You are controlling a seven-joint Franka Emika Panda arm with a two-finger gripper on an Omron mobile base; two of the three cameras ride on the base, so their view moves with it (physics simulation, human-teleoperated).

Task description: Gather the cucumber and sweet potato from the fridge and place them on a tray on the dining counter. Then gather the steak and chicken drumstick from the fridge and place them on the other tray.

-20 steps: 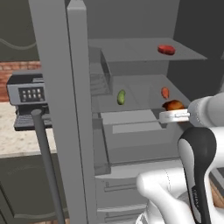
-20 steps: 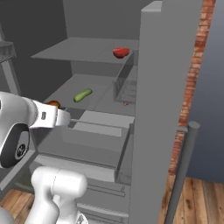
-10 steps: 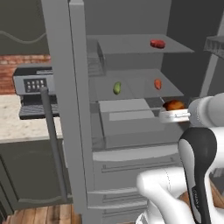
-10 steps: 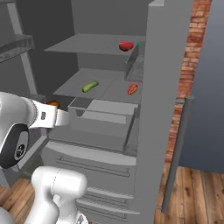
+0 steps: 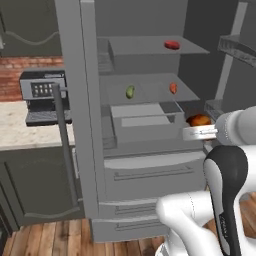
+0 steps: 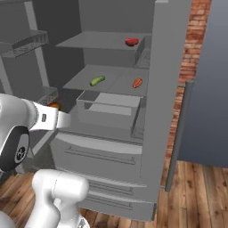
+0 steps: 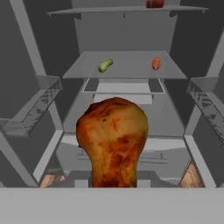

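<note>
Since a second ago the whole picture has drawn back: the base is backing away, and the fridge (image 5: 145,125) now sits farther ahead, its contents unmoved. The pincer (image 7: 114,186) is closed partway on the chicken drumstick (image 7: 113,142), carried in front of the fridge. Inside the fridge, the cucumber (image 5: 130,91) and sweet potato (image 5: 173,88) lie on the middle shelf, the steak (image 5: 171,45) on the shelf above. The drumstick probably heads for a tray next.

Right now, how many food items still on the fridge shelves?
3: steak on the top shelf; cucumber and sweet potato on the middle shelf. A drumstick is in the gripper. Drawers may hide more.
</note>
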